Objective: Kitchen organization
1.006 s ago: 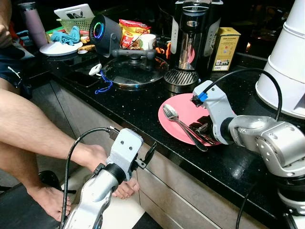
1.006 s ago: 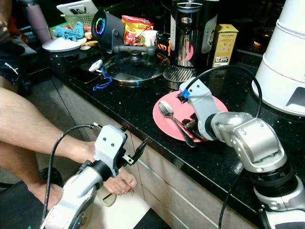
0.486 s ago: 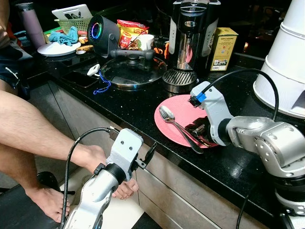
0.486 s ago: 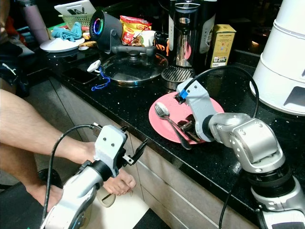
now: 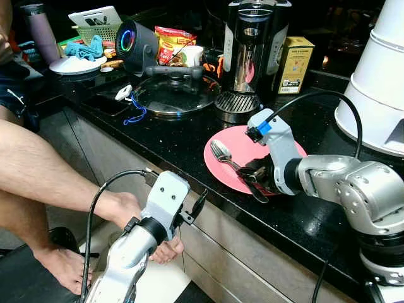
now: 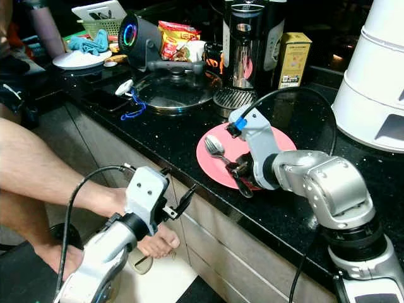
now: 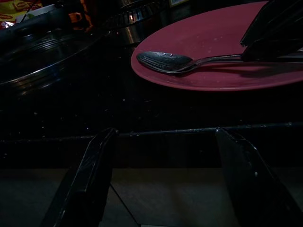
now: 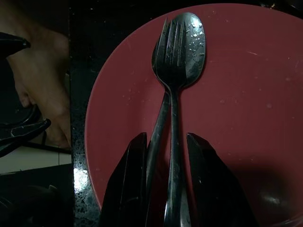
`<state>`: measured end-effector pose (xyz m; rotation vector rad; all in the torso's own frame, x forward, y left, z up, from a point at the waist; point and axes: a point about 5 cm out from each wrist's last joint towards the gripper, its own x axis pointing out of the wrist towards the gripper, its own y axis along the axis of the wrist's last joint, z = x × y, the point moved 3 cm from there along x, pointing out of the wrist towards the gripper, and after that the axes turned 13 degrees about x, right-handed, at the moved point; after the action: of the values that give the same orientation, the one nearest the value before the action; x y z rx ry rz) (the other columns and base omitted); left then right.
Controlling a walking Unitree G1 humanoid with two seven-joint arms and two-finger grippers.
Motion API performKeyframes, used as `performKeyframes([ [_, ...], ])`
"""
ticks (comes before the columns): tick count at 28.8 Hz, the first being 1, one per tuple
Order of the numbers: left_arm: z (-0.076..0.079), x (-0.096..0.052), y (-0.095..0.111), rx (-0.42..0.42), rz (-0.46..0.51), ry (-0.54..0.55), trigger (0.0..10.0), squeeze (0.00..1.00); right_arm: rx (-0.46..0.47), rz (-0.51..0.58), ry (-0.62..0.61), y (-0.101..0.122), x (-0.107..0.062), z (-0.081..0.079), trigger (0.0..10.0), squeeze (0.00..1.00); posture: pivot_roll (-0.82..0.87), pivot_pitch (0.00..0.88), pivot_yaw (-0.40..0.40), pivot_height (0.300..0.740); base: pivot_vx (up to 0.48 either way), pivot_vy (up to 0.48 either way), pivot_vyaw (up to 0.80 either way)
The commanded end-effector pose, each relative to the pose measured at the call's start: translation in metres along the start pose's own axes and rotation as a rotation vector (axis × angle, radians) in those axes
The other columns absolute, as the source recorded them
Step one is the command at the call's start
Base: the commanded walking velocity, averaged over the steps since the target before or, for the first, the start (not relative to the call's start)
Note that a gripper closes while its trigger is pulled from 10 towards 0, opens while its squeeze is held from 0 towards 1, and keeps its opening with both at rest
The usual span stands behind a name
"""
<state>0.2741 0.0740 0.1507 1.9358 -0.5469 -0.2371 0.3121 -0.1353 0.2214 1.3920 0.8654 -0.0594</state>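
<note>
Early stage: right gripper (image 8: 165,182) open around fork (image 8: 174,71) and spoon (image 8: 189,42) handles on plate (image 5: 235,142), frame centre, unlifted; left gripper (image 7: 165,182) spread, idle; counter cluttered

a round pink plate (image 5: 235,149) lies flat on the black speckled counter, close to its front edge. on it rest a metal spoon (image 8: 187,42) and a fork (image 8: 163,56), the fork's tines lying over the spoon's bowl, handles side by side.
</note>
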Motion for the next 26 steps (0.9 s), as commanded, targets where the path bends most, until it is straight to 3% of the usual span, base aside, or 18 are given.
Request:
performKeyframes([
  [1,0.0023,0.0001,-0.0032,-0.011,-0.015,-0.007,10.0,0.0,0.0,-0.009,-0.007,-0.002,-0.0005,-0.0002,10.0,0.0,-0.05,0.0,0.01,0.74,0.0,0.0,0.0],
  [26,0.001,-0.0002,-0.0032,-0.015,-0.017,-0.002,10.0,0.0,0.03,-0.013,-0.051,-0.0021,0.0009,0.0067,10.0,0.0,-0.05,0.0,0.014,0.74,0.0,0.0,0.0],
])
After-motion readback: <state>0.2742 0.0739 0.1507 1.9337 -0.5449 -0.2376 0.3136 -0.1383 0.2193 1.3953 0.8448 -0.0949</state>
